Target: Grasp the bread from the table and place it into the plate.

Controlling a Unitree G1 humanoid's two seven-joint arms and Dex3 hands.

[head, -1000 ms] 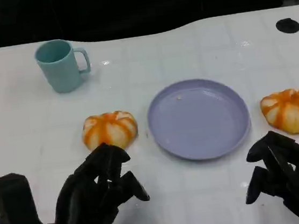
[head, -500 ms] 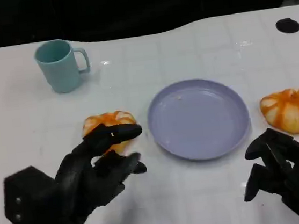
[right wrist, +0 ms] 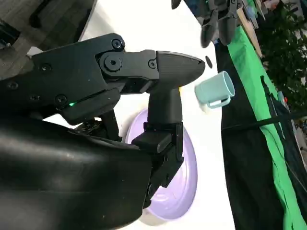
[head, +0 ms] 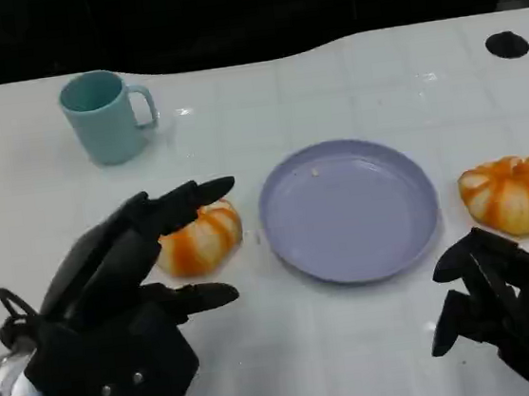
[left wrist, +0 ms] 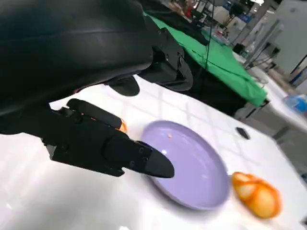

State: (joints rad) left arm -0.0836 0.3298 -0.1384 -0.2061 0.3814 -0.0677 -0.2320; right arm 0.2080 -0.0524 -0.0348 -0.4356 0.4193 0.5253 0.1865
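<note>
**Left hand spreading over the near bread**

White tabletop (head: 347, 83) is stretching back to a dark background, with faint grid lines crossing it and no readable writing or label showing on anything. At its middle a lavender plate (head: 349, 209) is sitting bare apart from a tiny crumb near its far rim. 2 orange-and-white striped buns are lying on the table: the left bread (head: 198, 241) is resting just beside the plate's left edge, and the right bread (head: 512, 193) is lying near the plate's right side, apart from it. A teal mug (head: 103, 116) is standing upright toward the far left, handle pointing right.

The left hand (head: 128, 299) is hovering with its fingers apart, the upper fingers reaching over the left bread and a lower one pointing toward the plate; whether any fingertip is touching the bun cannot be told. It is holding nothing. The left wrist view is showing a sliver of that bun (left wrist: 123, 126) behind the fingers. The right hand (head: 507, 314) is sitting low at the near right, fingers curled inward with nothing in them, close below the right bread
</note>
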